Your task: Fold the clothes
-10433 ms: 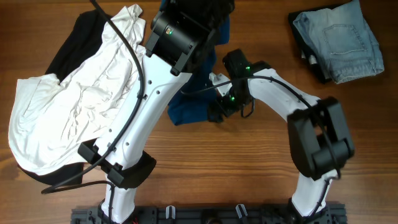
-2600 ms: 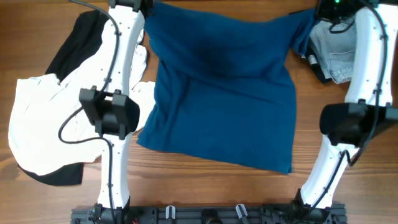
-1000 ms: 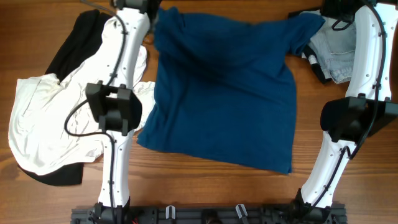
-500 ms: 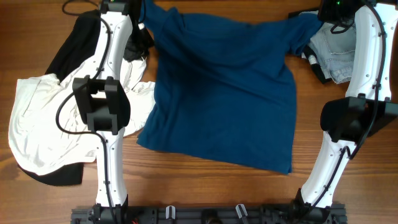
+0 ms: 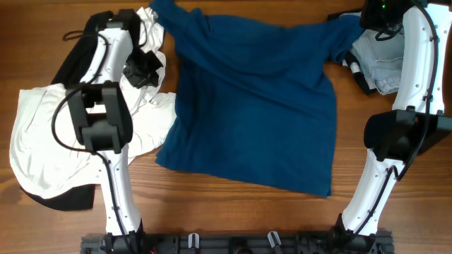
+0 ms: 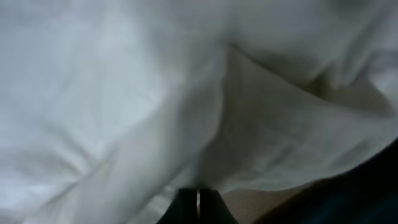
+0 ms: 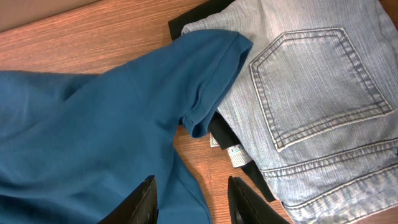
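Since the deep-blue T-shirt (image 5: 254,106) lies spread flat on the table (image 5: 233,219), collar end toward the far edge and hem toward the robot base, the step in hand is judged to be the close of spreading, with no fold yet made. The sleeve (image 7: 211,81) on the right arm's side rests on the pale jeans (image 7: 323,93) at the far right corner. The right gripper (image 7: 191,200) hovers well above that sleeve, its jaws moderately parted with nothing between them. The left gripper (image 5: 145,69) sits over the white shirt (image 5: 56,141), just beside the T-shirt's other shoulder. Its jaws are pressed together, and no fabric is visibly pinched, although white cloth fills the left wrist view. The next move probably calls for the left arm to shift the white shirt left, away from the T-shirt. The right jaws must take only the blue layer of the sleeve on the jeans, not the denim beneath. The left jaws must open before that arm can take a shoulder or hem edge for the first lengthwise fold.
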`<state>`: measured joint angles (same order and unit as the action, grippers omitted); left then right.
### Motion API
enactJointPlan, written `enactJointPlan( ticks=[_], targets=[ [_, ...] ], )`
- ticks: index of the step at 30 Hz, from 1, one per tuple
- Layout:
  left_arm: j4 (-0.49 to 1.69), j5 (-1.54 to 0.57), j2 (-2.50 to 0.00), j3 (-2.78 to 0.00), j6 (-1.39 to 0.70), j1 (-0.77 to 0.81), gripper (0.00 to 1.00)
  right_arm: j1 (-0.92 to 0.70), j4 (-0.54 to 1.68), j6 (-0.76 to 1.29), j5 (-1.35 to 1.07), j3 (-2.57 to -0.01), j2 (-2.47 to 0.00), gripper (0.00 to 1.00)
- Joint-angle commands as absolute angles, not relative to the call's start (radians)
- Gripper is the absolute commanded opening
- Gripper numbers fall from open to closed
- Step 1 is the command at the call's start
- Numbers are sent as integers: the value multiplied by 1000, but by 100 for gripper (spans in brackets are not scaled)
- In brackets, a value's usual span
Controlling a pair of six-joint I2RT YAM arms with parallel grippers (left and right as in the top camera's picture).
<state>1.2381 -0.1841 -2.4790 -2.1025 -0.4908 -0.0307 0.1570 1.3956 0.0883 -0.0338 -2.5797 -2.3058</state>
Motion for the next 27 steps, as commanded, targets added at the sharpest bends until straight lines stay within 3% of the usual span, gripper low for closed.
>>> enactJointPlan(
  ticks=[1,27],
  targets=[
    [1245,-146,-2501,-2064,-479,-139,4,154,1401,79,-49,-2592,-2317,37],
    [1195,-117,-2500,-2064,-505,-656,4,128,1439,78,-36,-2592,-2317,42]
  ],
)
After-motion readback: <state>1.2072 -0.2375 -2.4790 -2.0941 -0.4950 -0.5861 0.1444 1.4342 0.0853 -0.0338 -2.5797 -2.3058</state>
